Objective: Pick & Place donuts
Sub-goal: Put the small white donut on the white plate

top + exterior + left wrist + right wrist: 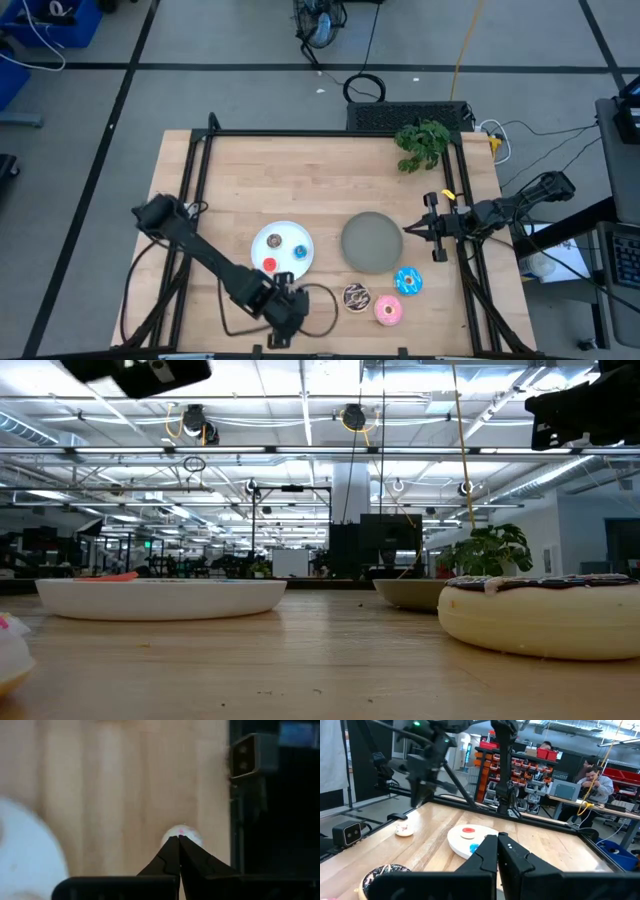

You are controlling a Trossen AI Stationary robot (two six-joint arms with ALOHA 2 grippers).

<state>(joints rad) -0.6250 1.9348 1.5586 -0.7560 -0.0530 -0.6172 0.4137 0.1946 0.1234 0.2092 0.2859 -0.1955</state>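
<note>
Donuts lay spread over the near half of the wooden surface (300, 180). On the round white plate (262, 243) sat three minis: a brown one (274, 240), a blue one (300, 251) and a red one (269, 265). The fourth mini, pink-white (403, 829), rested on the bare wood off the plate, close to the surface's near edge and the low camera housing. The left claw (178, 838) stood above it with its two dark fingers pressed together tip to tip; in the left wrist view the small pale donut (182, 835) showed just past those tips, not gripped. From overhead the left claw (283, 304) sat just beside the white plate's near rim. To the right, the round grey plate (372, 241) carried nothing visible. Near it on the wood were the three larger donuts: the brown sprinkled one (356, 296), the pink one (388, 310) just beside it, and the blue one (408, 281) a little farther back. The right claw (412, 230) waited at the grey plate's right edge, its fingers closed on nothing. A green leafy plant (422, 143) stood at the far right corner.
</note>
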